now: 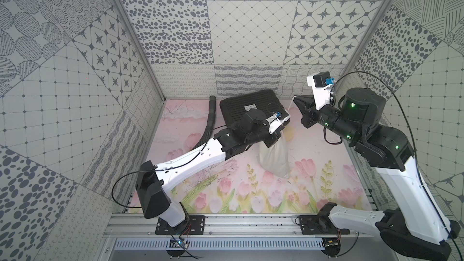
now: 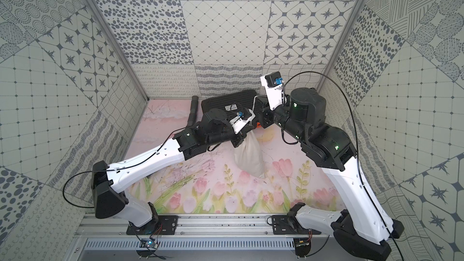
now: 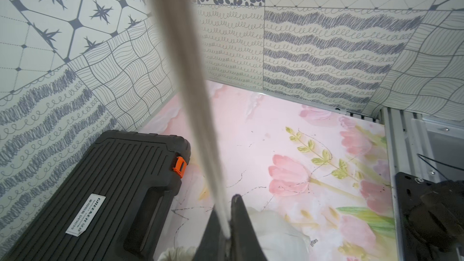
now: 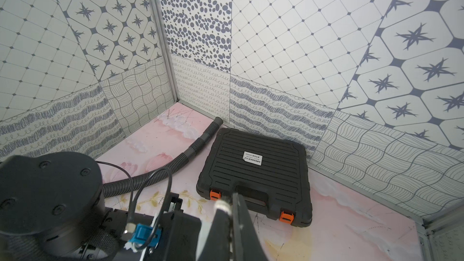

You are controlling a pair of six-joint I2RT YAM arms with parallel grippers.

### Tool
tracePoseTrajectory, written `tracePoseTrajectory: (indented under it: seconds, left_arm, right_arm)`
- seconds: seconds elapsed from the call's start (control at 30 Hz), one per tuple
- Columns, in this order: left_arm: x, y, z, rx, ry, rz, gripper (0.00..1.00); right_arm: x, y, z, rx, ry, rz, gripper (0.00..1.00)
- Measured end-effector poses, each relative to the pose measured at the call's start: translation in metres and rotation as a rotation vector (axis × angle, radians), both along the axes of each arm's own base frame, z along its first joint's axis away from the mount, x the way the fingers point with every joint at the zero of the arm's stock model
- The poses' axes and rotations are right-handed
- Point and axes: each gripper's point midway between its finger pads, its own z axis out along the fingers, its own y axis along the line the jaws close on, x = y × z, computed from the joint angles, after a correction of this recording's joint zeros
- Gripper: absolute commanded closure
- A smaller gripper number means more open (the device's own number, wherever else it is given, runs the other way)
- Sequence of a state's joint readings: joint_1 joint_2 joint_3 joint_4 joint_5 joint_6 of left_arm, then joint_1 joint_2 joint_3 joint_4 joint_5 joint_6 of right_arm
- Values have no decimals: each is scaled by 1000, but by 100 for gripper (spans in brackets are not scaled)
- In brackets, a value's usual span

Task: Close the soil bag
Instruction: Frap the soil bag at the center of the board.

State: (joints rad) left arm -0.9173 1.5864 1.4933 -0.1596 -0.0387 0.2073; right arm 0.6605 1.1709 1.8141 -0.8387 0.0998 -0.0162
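The soil bag [image 1: 275,158] [image 2: 249,158] is an off-white cloth sack held upright over the flowered mat, its neck pointing up. My left gripper [image 1: 275,137] [image 3: 226,208] sits over that neck, shut on the white cord [image 3: 190,84], with bag cloth [image 3: 276,234] just below the fingers. From there the cord [image 1: 290,107] [image 2: 254,104] runs taut up to my right gripper [image 1: 297,99] [image 4: 228,200], which hangs above the mat's back right and is shut on the cord's knotted end [image 4: 221,205]. The left wrist hides the bag's mouth in both top views.
A black ribbed case [image 1: 247,107] [image 4: 256,169] with orange latches [image 4: 286,215] lies at the back, close to the bag. A black corrugated hose [image 1: 212,119] [image 4: 175,161] curves along its left side. Patterned walls close in on three sides.
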Motion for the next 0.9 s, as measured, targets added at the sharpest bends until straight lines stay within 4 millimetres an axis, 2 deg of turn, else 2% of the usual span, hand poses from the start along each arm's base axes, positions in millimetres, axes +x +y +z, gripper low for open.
tracePoseTrajectory:
  seconds: [0.17, 0.37, 0.63, 0.9]
  left_arm:
    - [8, 3, -5, 29, -20, 47, 96]
    - [13, 5, -5, 34, -49, 72, 90]
    - [13, 5, -10, 41, -53, 68, 85]
    - [15, 7, -10, 49, -64, 80, 85]
  right_arm:
    - [3, -3, -4, -32, 8, -20, 100]
    - [2, -9, -2, -63, 9, -39, 100]
    - [-2, -14, 16, -56, -23, -49, 100]
    - [9, -8, 22, -76, -33, -54, 100]
